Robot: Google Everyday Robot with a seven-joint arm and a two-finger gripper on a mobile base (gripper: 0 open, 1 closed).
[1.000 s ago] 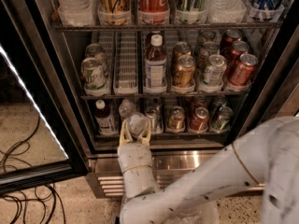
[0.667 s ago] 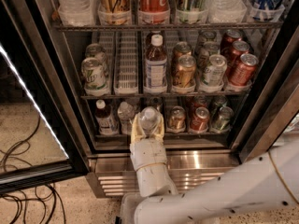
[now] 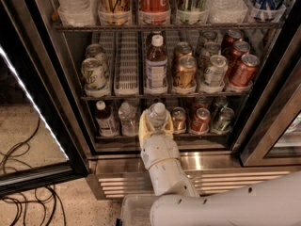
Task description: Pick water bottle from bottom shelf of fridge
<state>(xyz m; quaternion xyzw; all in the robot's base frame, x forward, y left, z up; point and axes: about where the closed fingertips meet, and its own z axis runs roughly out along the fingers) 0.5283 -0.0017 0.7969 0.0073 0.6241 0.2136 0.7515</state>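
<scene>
The fridge (image 3: 221, 160) stands open in front of me. My gripper (image 3: 156, 125) is at the front of the bottom shelf (image 3: 113, 136), left of centre. Its yellowish fingers (image 3: 143, 125) are closed around the water bottle (image 3: 157, 115), a small clear bottle with a white cap, held upright. A second small clear bottle (image 3: 127, 118) stands just to the left on the same shelf. Next to that is a dark-liquid bottle with a white cap (image 3: 105, 118). My white arm (image 3: 164, 168) rises from the bottom of the view.
Cans (image 3: 201, 119) fill the right of the bottom shelf. The middle rack holds cans and a tall bottle (image 3: 155, 65). The open glass door (image 3: 33, 112) stands at the left, with cables (image 3: 21, 199) on the floor below it. A clear bin (image 3: 134, 212) lies under my arm.
My gripper has moved to the right and slightly up along the front of the bottom shelf, with the bottle between its fingers. The arm has swung with it.
</scene>
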